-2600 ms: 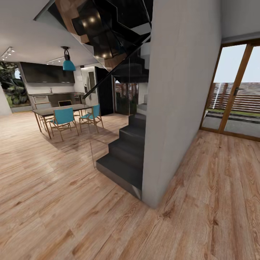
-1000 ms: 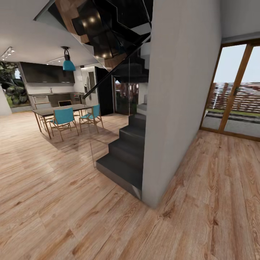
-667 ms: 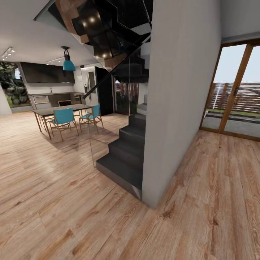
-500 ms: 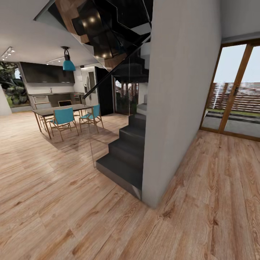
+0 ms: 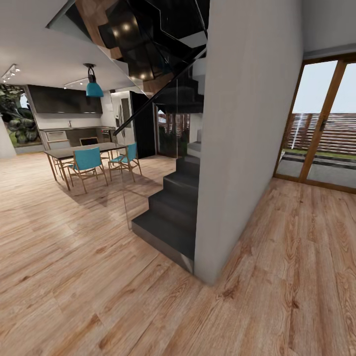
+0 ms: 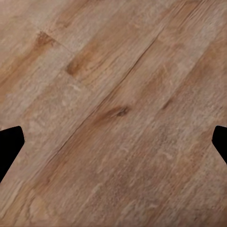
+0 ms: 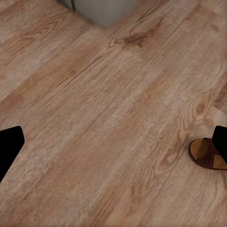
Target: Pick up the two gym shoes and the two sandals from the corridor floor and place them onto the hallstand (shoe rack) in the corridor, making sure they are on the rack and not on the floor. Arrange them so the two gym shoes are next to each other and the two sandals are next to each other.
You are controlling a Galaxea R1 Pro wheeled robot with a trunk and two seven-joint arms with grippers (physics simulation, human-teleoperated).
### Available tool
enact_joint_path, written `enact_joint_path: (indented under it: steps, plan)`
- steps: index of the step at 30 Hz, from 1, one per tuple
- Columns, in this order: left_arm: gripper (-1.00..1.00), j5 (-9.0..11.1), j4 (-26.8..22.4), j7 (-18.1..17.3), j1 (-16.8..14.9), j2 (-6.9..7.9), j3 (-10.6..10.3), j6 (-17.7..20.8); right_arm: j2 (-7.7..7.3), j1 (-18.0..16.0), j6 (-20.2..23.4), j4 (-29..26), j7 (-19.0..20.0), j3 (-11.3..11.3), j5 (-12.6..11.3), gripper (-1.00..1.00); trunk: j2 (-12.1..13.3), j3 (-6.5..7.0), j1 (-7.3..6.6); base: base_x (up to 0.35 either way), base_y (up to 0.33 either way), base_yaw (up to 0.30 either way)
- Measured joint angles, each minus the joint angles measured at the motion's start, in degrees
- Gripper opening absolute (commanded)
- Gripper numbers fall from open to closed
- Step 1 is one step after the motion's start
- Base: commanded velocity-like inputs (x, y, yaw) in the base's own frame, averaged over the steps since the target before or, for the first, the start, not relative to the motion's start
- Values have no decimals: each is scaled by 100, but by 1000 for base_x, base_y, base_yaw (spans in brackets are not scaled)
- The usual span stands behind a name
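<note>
The corridor floor [image 5: 74,282] is light brown wood plank. My left gripper [image 6: 113,144] hangs open over bare planks, its dark fingertips [image 6: 9,144] at the frame's edges. My right gripper [image 7: 113,146] is open too, above the floor near a grey wall corner [image 7: 101,9]. The rounded end of one dark brown sandal [image 7: 204,153] with a tan footbed lies on the planks, just beside one right fingertip [image 7: 221,142] and partly cut off by it. The gym shoes and the hallstand are out of view.
A grey wall [image 5: 247,138] stands straight ahead, with a dark staircase [image 5: 170,212] to its left. Further left are a dining table [image 5: 81,151] with teal chairs [image 5: 88,163]. Glass doors with wooden frames [image 5: 321,128] are at the right.
</note>
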Motion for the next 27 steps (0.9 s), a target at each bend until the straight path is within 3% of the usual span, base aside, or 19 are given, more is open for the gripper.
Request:
enact_joint_path:
  steps: [9, 27]
  plan:
    - [100, 8, -19, 0, 5, 50, 6, -7, -1, 0, 0, -3, 0, -1, -6, 100, 0, 0, 1, -25, -25, 0]
    - [100, 7, -43, 0, 19, 58, 6, -8, 6, 0, 0, -1, -7, -1, -8, 100, 0, 0, 0, -124, -223, 0]
